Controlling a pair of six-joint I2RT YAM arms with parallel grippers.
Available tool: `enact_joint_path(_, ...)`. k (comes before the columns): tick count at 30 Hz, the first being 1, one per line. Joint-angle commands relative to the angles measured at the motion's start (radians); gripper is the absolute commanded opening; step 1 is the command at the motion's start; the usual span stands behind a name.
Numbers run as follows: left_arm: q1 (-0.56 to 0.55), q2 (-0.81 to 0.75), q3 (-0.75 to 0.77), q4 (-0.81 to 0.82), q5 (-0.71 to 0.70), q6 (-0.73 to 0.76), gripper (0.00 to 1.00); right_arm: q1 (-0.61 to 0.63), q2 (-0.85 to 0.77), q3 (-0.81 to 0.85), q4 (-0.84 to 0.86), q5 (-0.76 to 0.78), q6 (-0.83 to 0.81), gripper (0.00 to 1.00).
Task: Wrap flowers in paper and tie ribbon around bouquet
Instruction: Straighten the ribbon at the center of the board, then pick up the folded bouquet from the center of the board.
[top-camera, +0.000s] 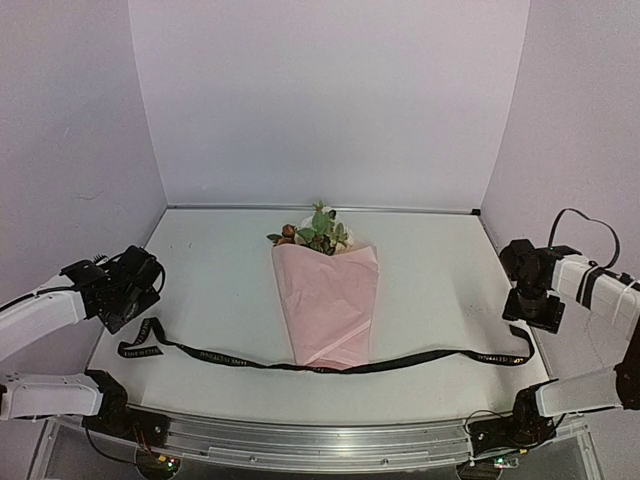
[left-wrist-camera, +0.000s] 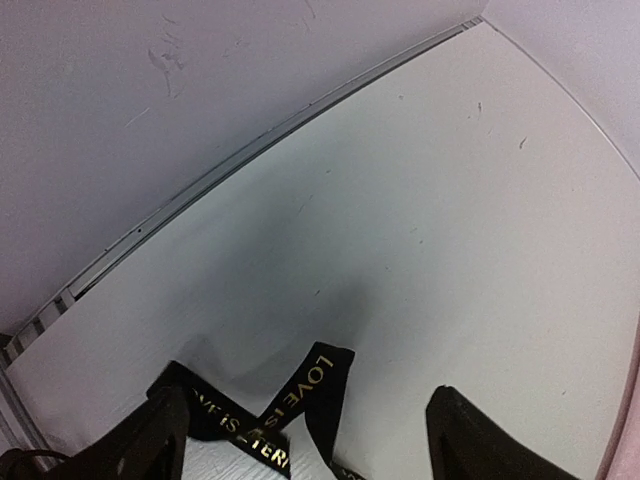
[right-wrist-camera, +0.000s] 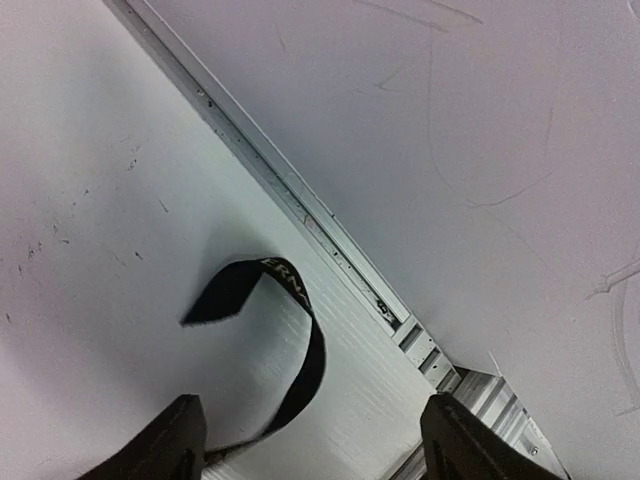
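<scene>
Pale table (top-camera: 220, 270), ribbon (top-camera: 400, 362) loose at the bouquet (top-camera: 328, 300) tip, left gripper (left-wrist-camera: 310, 455) and right gripper (right-wrist-camera: 310, 450) both wide, empty. I'd pinch each ribbon end low, then cross over the bouquet.

Paper (top-camera: 325, 300): pale pink, crinkled, wrapped into a cone lying flat mid-counter (top-camera: 440, 280), narrow end toward the near edge. Flowers (top-camera: 318, 232): pink and cream rose heads with green leaves, protruding from the cone's wide far end; stems hidden. Ribbon (top-camera: 220, 357): black with gold lettering, untied, stretched left to right along the cone's narrow tip. Left end folded over itself; right end arched upward.
</scene>
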Motion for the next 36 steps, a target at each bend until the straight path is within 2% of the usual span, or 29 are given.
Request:
enact_joint_path(1,0.004,-0.014,0.096,0.058,0.025,0.097,0.93,-0.007,-0.035,0.013,-0.001,-0.042,0.013,0.93)
enact_joint_path(3,0.003,-0.014,0.13,0.079,0.055,0.165,0.98,-0.005,-0.052,0.025,0.0,-0.101,0.0,0.98)
enact_joint_path(6,0.004,-0.019,0.171,0.158,0.131,0.279,1.0,-0.005,-0.048,0.062,0.008,-0.238,-0.028,0.98)
enact_joint_path(8,0.004,-0.018,0.176,0.248,0.252,0.367,0.99,-0.004,-0.041,0.066,0.033,-0.353,-0.031,0.98)
enact_joint_path(10,0.003,0.002,0.181,0.348,0.392,0.448,0.97,0.004,-0.034,0.04,0.131,-0.477,-0.038,0.98)
enact_joint_path(14,-0.008,0.089,0.181,0.48,0.625,0.496,0.93,0.088,0.006,0.01,0.312,-0.654,-0.068,0.98)
enact_joint_path(18,-0.041,0.17,0.154,0.592,0.768,0.511,0.9,0.248,0.076,0.036,0.381,-0.684,-0.129,0.98)
enact_joint_path(22,-0.08,0.236,0.15,0.647,0.878,0.524,0.82,0.351,0.116,0.011,0.481,-0.705,-0.082,0.91)
enact_joint_path(25,-0.098,0.255,0.135,0.633,0.885,0.49,0.74,0.406,0.143,0.017,0.442,-0.682,-0.013,0.82)
enact_joint_path(29,-0.114,0.267,0.082,0.706,0.91,0.406,0.71,0.467,0.154,-0.001,0.47,-0.617,0.012,0.78)
enact_joint_path(32,-0.133,0.354,0.117,0.745,0.936,0.408,0.71,0.481,0.214,0.029,0.587,-0.693,-0.008,0.79)
enact_joint_path(36,-0.145,0.43,0.145,0.758,0.957,0.422,0.72,0.511,0.337,0.132,0.629,-0.8,-0.032,0.8)
